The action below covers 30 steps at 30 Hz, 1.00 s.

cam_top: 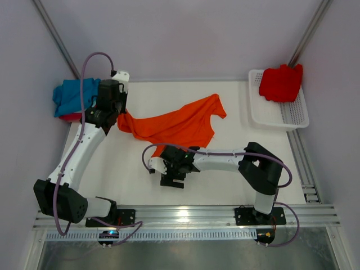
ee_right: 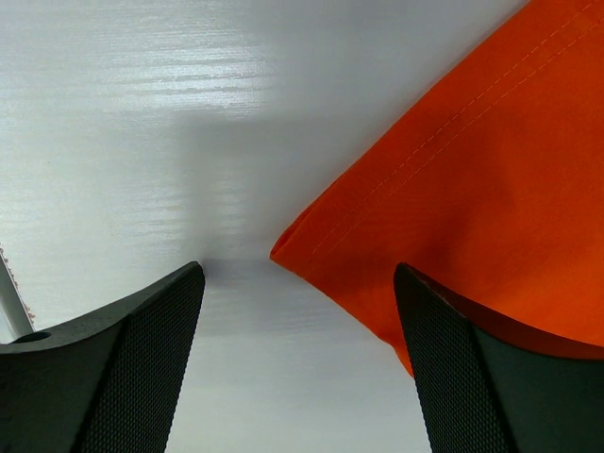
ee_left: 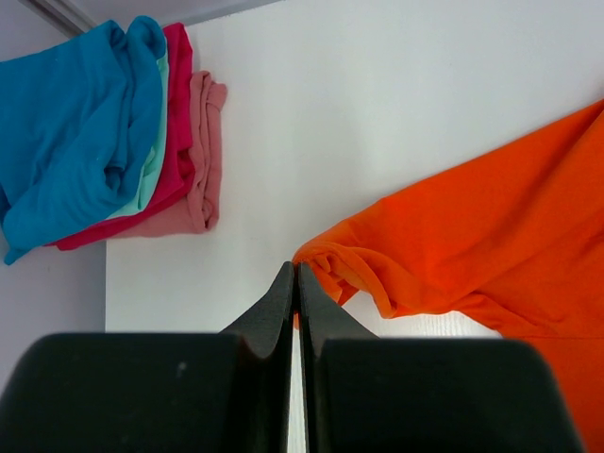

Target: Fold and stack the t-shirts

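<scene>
Orange t-shirt [cam_top: 180, 125] lies spread mid-tabletop [cam_top: 157, 95], one corner seemingly pinched in the fully closed left pincer [ee_left: 297, 268], while the wide-open, empty right pincer [ee_right: 300, 276] straddles its hem corner and should descend squarely before closing.

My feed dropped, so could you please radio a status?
Left gripper shut on edge of bright orange cloth t-shirt. Right gripper open, straddling its hem corner. Folded shirt stack and white plastic mesh basket sit apart.

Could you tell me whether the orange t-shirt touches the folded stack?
Apart. The left wrist view shows bare table between orange t-shirt and folded stack.
</scene>
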Motion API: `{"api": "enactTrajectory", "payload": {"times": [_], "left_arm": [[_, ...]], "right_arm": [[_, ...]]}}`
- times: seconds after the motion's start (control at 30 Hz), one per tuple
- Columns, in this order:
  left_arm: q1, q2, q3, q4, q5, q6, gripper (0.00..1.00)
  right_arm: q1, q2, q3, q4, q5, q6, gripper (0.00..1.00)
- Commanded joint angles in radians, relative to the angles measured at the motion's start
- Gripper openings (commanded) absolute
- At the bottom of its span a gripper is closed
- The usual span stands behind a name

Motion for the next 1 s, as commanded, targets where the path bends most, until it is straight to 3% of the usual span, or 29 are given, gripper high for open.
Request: {"api": "enactTrajectory", "payload": {"times": [0.0, 0.17, 0.27, 0.37, 0.47, 0.8, 0.97], "left_arm": [[0.005, -0.025, 0.004, 0.014, 0.014, -0.024, 0.00], [0.003, -0.028, 0.001, 0.015, 0.017, -0.024, 0.00], [0.005, -0.028, -0.001, 0.014, 0.017, -0.025, 0.00], [0.005, -0.030, -0.005, 0.017, 0.022, -0.024, 0.00], [0.005, -0.027, -0.005, 0.018, 0.023, -0.025, 0.00], [0.005, -0.027, -0.008, 0.017, 0.023, -0.027, 0.00], [0.005, -0.027, 0.002, 0.030, -0.045, -0.004, 0.00]], "right_arm": [[0.007, 0.028, 0.019, 0.028, 0.000, 0.005, 0.84], [0.007, 0.051, 0.034, 0.023, -0.001, -0.001, 0.65], [0.006, 0.063, 0.037, 0.022, -0.003, -0.004, 0.60], [0.006, 0.074, 0.045, 0.014, -0.007, -0.010, 0.48], [0.007, 0.085, 0.054, -0.004, -0.017, -0.018, 0.04], [0.006, 0.063, 0.072, -0.012, 0.028, -0.024, 0.03], [-0.001, -0.021, 0.097, 0.003, 0.241, -0.076, 0.03]]}}
